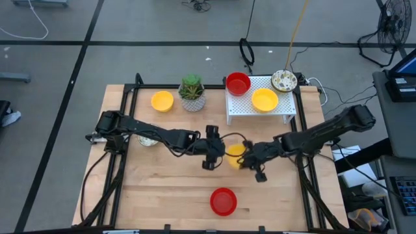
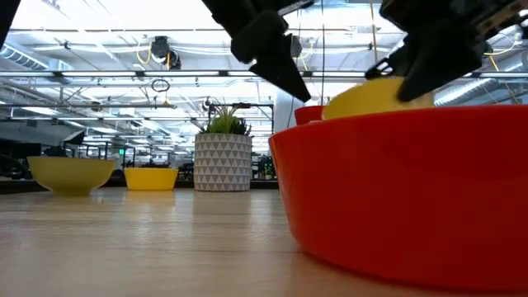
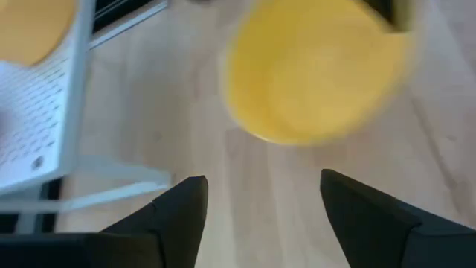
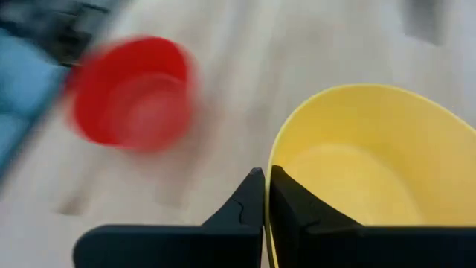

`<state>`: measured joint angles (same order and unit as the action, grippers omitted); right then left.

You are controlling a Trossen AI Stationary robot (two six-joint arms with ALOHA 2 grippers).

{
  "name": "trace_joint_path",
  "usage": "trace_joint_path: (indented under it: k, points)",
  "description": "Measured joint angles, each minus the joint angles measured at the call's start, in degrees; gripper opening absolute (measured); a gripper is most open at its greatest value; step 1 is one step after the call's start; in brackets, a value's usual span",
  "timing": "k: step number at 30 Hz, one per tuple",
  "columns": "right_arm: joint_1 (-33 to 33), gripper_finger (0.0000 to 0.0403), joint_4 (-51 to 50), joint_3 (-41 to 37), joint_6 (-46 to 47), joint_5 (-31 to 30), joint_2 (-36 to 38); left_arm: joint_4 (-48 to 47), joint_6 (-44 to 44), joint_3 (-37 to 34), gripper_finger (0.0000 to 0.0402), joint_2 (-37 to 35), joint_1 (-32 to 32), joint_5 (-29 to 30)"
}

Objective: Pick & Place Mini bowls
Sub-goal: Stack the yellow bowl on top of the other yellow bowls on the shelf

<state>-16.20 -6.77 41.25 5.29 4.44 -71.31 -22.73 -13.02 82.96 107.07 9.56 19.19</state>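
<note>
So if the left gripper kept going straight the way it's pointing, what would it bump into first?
Probably the yellow bowl that the right gripper is pinching by its rim. The left gripper is open and aimed at it, with nothing in between, though how far off is hard to judge.

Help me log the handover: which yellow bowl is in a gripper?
The yellow bowl at the table's middle: the right gripper is shut on its rim. The other yellow bowls sit untouched, one on the white rack, one beside the plant.
</note>
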Motion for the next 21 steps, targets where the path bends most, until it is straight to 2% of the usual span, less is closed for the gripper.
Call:
trace_joint_path:
  k: [4,9,15,19,21]
  points:
    - [0.0,0.0000,-9.5,0.0,-0.3,-11.3,7.6,0.0,3.0,0.0,0.0261,0.0,0.0,4.0]
    - [2.1,0.0000,-13.0,0.0,-1.5,-24.6,16.6,-0.1,4.8,0.0,0.0244,0.0,-0.8,6.6]
    - [7.1,0.0000,-8.1,0.0,-4.5,-28.5,22.7,-0.1,6.1,0.0,0.0229,0.0,-2.0,6.5]
    - [11.5,0.0000,-3.9,0.9,-7.7,-28.7,23.6,-0.1,6.4,0.0,0.0223,0.0,-3.0,6.5]
    - [14.1,0.0000,-4.1,2.4,-8.1,-31.0,23.6,-0.2,7.3,0.0,0.0225,0.0,-3.5,6.5]
